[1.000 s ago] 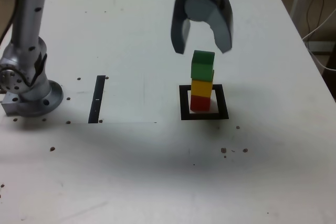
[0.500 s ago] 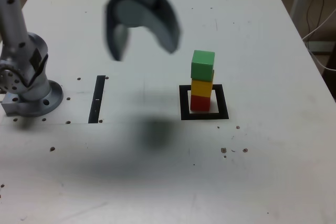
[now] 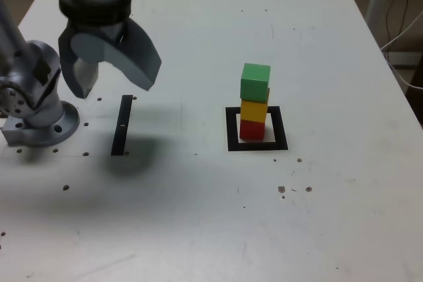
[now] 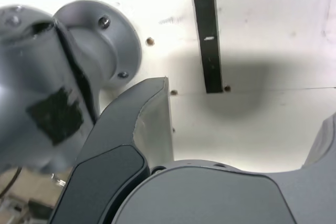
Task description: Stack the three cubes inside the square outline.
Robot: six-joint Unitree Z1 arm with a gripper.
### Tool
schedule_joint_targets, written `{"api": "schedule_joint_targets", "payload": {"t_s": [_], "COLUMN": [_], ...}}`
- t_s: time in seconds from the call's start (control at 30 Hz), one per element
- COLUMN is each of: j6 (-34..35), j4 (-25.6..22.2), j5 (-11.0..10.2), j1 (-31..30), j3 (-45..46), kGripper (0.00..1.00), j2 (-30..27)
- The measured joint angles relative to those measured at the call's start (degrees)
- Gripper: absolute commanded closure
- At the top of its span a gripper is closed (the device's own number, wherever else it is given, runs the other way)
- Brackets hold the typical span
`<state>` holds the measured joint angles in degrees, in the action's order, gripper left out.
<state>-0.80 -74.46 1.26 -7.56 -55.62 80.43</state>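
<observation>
The green cube (image 3: 255, 82) sits on the yellow cube (image 3: 254, 109) and the red cube (image 3: 251, 129) inside the square outline (image 3: 232, 129), at about three o'clock from the gripper (image 3: 112, 78), which hangs wide open and empty, so any retreat should avoid the stack.

Open table (image 3: 198, 216) surrounds the cube stack (image 3: 254, 102); the arm's base (image 3: 36, 107) blocks the exterior view's left edge.
</observation>
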Motion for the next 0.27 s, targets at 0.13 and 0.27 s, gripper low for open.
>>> {"api": "schedule_joint_targets", "payload": {"t_s": [0.13,0.27], "j6": [0.0,0.0], "j4": [0.65,2.89], "j5": [-1.5,-3.02], "j1": [-1.02,-1.06], "j3": [1.74,1.83], "kGripper": [0.0,0.0], "j2": [-1.44,1.37]}}
